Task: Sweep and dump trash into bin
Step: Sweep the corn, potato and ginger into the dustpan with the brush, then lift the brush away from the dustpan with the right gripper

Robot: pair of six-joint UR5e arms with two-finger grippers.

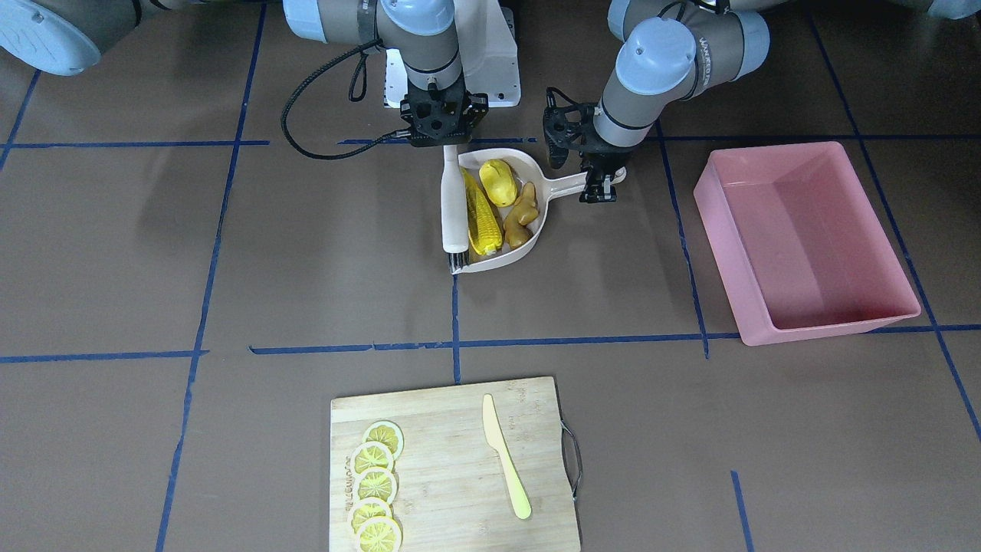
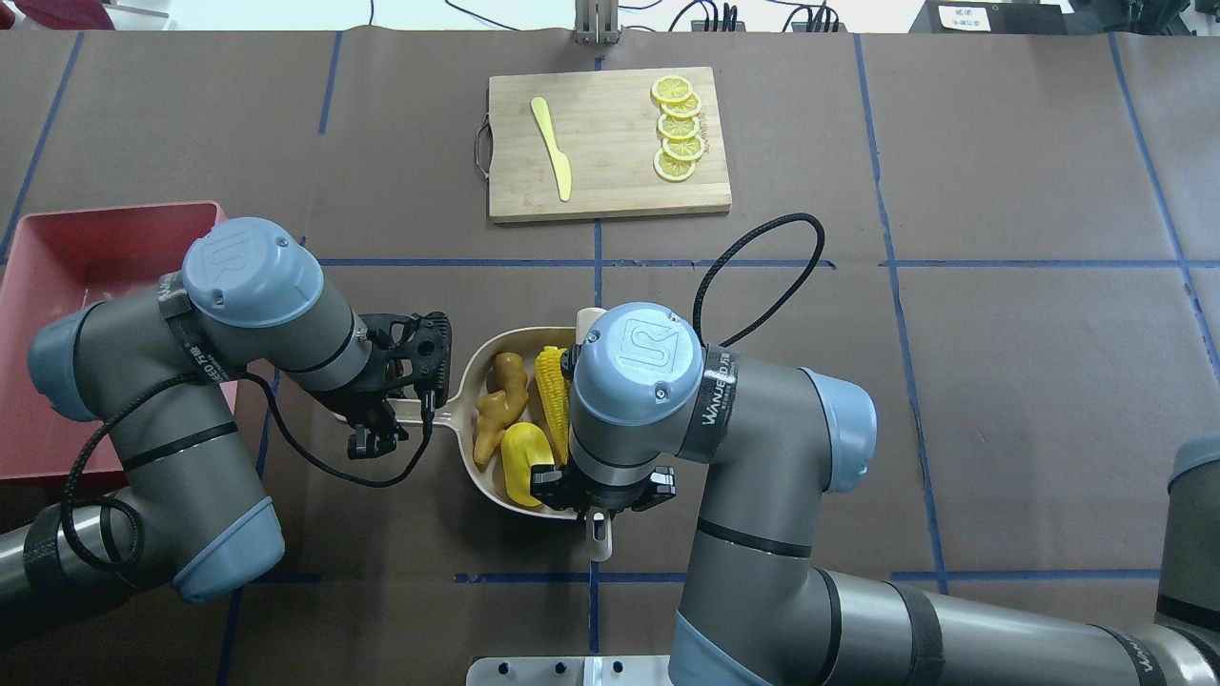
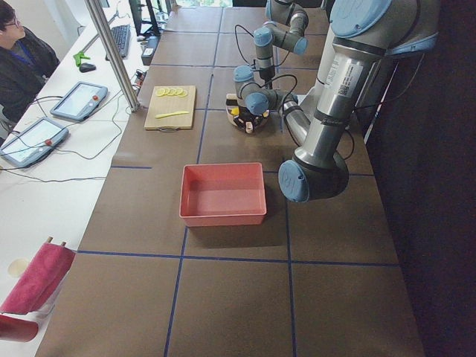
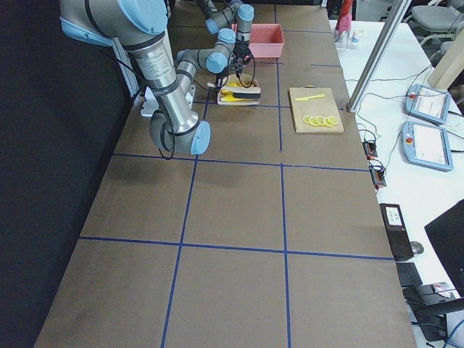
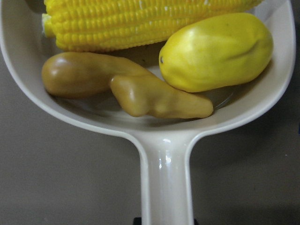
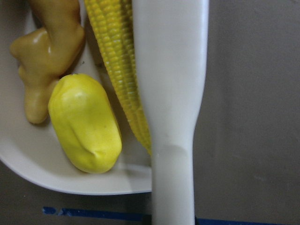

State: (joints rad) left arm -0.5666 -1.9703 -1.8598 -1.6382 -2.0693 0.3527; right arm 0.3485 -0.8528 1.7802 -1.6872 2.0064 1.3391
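Spillage: my left gripper (image 1: 600, 185) clamps the dustpan (image 1: 569, 183), my right gripper (image 1: 449, 142) the brush (image 1: 454, 207), and any tilt mid-carry could roll the trash (image 1: 498, 184) out before the bin (image 1: 820, 253).

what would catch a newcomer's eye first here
The bright yellow corn cob, potato and tan ginger root lying in the beige dustpan, in the middle of the scene. The left hand grips its handle while the right hand holds a brush along its open edge. The empty pink bin waits on the robot's left.
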